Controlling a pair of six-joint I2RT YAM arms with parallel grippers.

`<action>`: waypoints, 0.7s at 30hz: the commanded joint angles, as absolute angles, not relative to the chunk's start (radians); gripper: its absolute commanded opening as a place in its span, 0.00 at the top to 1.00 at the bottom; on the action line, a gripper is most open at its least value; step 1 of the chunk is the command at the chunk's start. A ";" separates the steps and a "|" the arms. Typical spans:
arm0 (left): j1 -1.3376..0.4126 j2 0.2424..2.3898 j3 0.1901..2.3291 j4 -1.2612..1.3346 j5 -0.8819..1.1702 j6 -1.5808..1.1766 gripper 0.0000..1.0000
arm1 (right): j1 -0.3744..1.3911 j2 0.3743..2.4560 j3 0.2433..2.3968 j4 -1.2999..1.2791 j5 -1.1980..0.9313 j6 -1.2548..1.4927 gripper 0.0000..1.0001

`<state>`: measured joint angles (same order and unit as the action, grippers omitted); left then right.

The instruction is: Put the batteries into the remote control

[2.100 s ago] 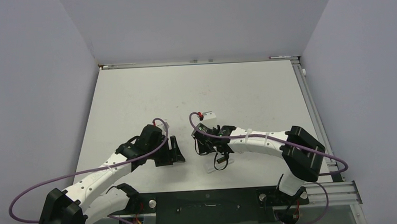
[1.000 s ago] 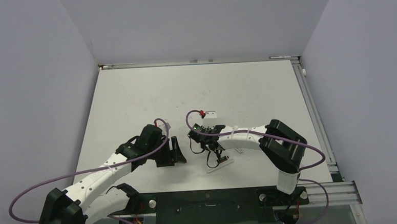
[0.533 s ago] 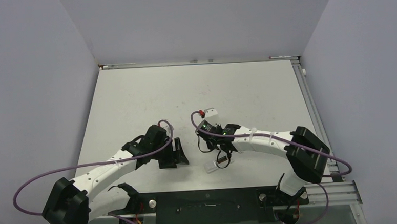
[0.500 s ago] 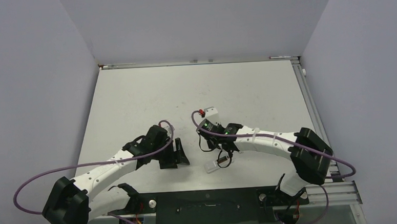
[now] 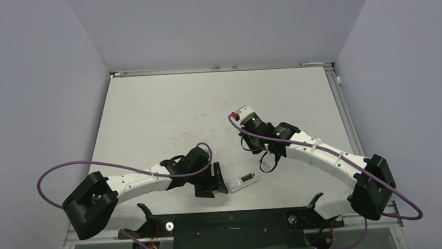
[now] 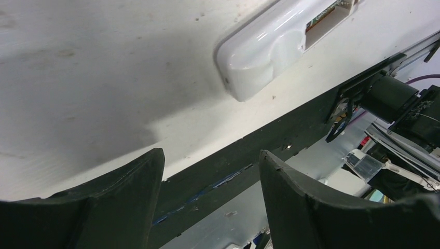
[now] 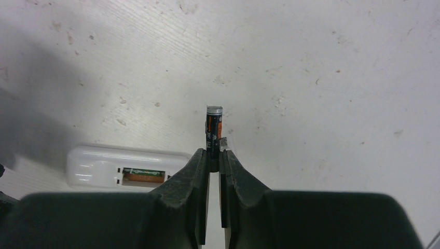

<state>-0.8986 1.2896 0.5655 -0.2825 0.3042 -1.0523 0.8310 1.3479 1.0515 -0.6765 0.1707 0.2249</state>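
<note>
Since the earlier top view, the left arm has swung across toward the remote control (image 5: 244, 181) and the right arm has drawn back from it toward the far side. In the top view now, the left pincer (image 5: 213, 182) sits just beside the remote's left end, while the right pincer (image 5: 265, 166) hangs apart from it, behind and to its right. The remote lies flat near the front edge of the worktop (image 5: 206, 102). A sideways nudge from the left arm is likely to slide this light part toward that edge. In the left wrist view, the left pincer (image 6: 210, 155) has its jaws apart and empty, with the remote control (image 6: 270, 46) ahead of them and untouched. Its open slot (image 6: 329, 18) faces up. Closing off-centre could rotate the remote and misalign the slot. In the right wrist view, the right pincer (image 7: 213, 155) is clamped on one battery (image 7: 213, 129), gripped at one end only, so most of it projects beyond the fingertips. Such a short hold may let the battery pivot or slip on contact with the slot wall. The remote control (image 7: 124, 174) lies well apart, to the lower left. Whether its slot already holds a cell cannot be told. The battery jacket shows orange marks on black, but no brand or polarity sign is legible. The remote shows no readable writing.
</note>
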 commanded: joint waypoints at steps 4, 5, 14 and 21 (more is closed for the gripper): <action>-0.964 1.370 0.630 -0.094 0.318 -1.207 0.36 | 0.785 1.315 1.070 -0.741 0.131 0.020 0.91; -0.967 1.376 0.626 -0.068 0.312 -1.223 0.36 | 0.786 1.308 1.062 -0.732 0.108 0.010 0.92; -0.975 1.481 0.669 0.081 0.348 -1.295 0.35 | 0.782 1.289 1.045 -0.748 0.047 -0.095 0.92; -1.005 1.507 0.635 0.175 0.408 -1.366 0.34 | 0.778 1.265 1.015 -0.721 0.101 -0.126 0.92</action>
<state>-0.9802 1.4994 0.6346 0.0425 0.3565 -1.2991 0.7849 1.3025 1.0283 -0.7464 0.0650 -0.0891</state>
